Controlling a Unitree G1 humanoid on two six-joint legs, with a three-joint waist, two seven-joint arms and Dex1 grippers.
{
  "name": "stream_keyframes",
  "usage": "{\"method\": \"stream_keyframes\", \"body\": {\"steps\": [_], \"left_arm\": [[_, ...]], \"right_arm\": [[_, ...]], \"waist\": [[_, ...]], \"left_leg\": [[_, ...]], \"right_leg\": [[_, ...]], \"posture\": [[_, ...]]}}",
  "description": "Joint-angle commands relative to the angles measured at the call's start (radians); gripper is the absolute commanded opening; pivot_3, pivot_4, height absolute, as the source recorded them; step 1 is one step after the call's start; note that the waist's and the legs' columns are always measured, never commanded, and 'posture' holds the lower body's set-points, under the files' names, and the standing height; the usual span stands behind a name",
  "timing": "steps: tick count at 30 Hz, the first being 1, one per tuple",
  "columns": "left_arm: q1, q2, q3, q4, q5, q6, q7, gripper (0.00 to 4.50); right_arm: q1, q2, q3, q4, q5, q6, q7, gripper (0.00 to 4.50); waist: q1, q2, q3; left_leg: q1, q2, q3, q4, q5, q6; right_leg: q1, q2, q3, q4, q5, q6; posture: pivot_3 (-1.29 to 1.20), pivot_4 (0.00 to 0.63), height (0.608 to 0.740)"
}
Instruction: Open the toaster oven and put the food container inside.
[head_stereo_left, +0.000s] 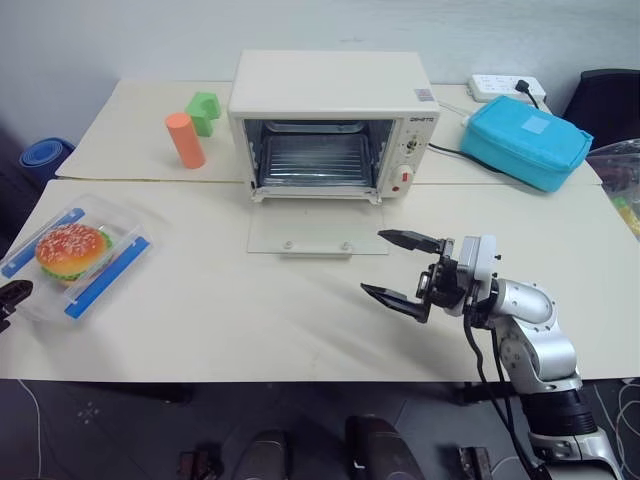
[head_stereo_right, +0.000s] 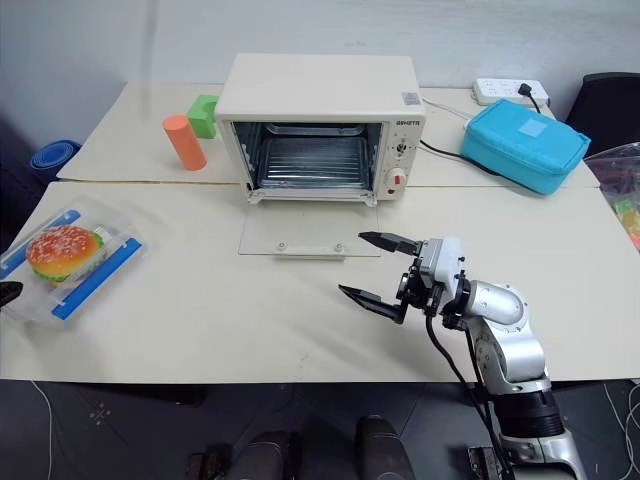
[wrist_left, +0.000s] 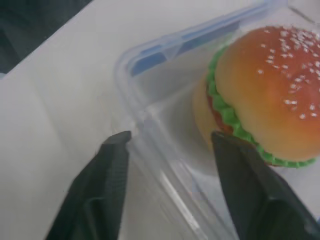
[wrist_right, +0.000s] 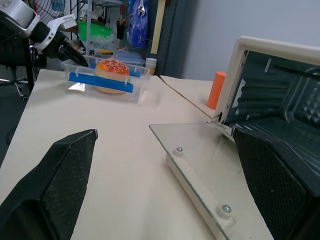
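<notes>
An orange cylinder (head_stereo_left: 185, 140) stands beside a green block (head_stereo_left: 205, 111); teal pouch (head_stereo_left: 526, 141) near power strip (head_stereo_left: 507, 87).

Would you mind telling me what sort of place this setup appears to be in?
Probably a lab or workshop staged as a kitchen: a toaster oven sits on plain tables with foam blocks, a power strip, and tool-hung shelving behind.

My food container (wrist_left: 165, 150) was clear, glossy plastic with blue clips, its burger (wrist_left: 265, 95) smooth and shiny. The toaster oven (head_stereo_left: 335, 110) looked matt cream, its door (head_stereo_left: 315, 235) glass. My table (head_stereo_left: 250, 310) was matt, pale, smooth.
</notes>
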Motion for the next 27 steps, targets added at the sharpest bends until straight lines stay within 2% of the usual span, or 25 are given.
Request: {"method": "stream_keyframes", "body": {"steps": [1, 5, 11, 14, 18, 22, 27], "left_arm": [[-0.015, 0.034, -0.008, 0.0, 0.035, -0.002, -0.022, 1.37], [-0.045, 0.049, -0.011, -0.014, 0.057, -0.017, -0.046, 0.25], [-0.124, 0.112, -0.08, -0.128, 0.027, 0.093, -0.106, 0.17], [-0.228, 0.11, -0.17, -0.194, 0.028, 0.162, -0.09, 0.17], [-0.468, 0.004, -0.339, -0.241, 0.031, 0.218, -0.055, 0.17], [-0.664, -0.108, -0.491, -0.21, 0.082, 0.274, -0.02, 0.17], [-0.842, -0.267, -0.608, -0.126, 0.149, 0.302, 0.015, 0.17]], "right_arm": [[-0.011, -0.017, -0.033, 0.001, 0.005, -0.03, 0.011, 4.5], [0.001, -0.027, -0.037, 0.0, 0.007, -0.035, 0.013, 4.5], [0.048, -0.056, -0.061, -0.031, 0.015, -0.02, 0.0, 4.5], [0.081, -0.074, -0.094, -0.044, 0.013, -0.015, -0.015, 4.5], [0.16, -0.095, -0.142, -0.069, 0.009, -0.017, -0.049, 4.5], [0.235, -0.093, -0.164, -0.117, 0.004, -0.018, -0.079, 4.5], [0.313, -0.082, -0.182, -0.187, -0.004, -0.022, -0.135, 4.5]], "waist": [[-0.001, 0.0, 0.0], [-0.002, 0.0, 0.0], [0.003, 0.0, 0.0], [0.017, 0.0, 0.0], [0.037, 0.0, 0.0], [0.037, 0.0, 0.0], [0.023, -0.001, 0.001]], "left_leg": [[0.0, 0.0, 0.0, 0.0, 0.0, 0.0], [0.0, 0.0, 0.0, 0.0, 0.0, 0.0], [-0.002, 0.0, 0.0, 0.0, 0.0, 0.0], [-0.002, -0.001, -0.001, 0.002, 0.0, 0.0], [-0.002, -0.002, -0.002, 0.003, 0.0, 0.0], [-0.003, -0.002, -0.001, 0.008, 0.0, 0.0], [-0.004, -0.002, 0.002, 0.013, 0.0, 0.0]], "right_leg": [[0.0, 0.0, 0.0, 0.0, 0.0, 0.0], [-0.001, 0.0, 0.0, 0.0, 0.0, 0.0], [-0.001, 0.0, 0.0, 0.0, 0.0, 0.0], [0.0, -0.001, -0.001, 0.0, 0.0, 0.0], [0.0, -0.001, -0.001, 0.001, 0.0, 0.0], [0.0, 0.001, -0.001, 0.009, 0.0, 0.001], [0.0, 0.002, 0.001, 0.013, 0.001, 0.002]], "posture": [[0.0, 0.15, 0.74], [0.0, 0.15, 0.74], [0.0, 0.15, 0.74], [0.0, 0.15, 0.74], [0.0, 0.15, 0.74], [0.0, 0.15, 0.74], [0.0, 0.15, 0.74]]}}
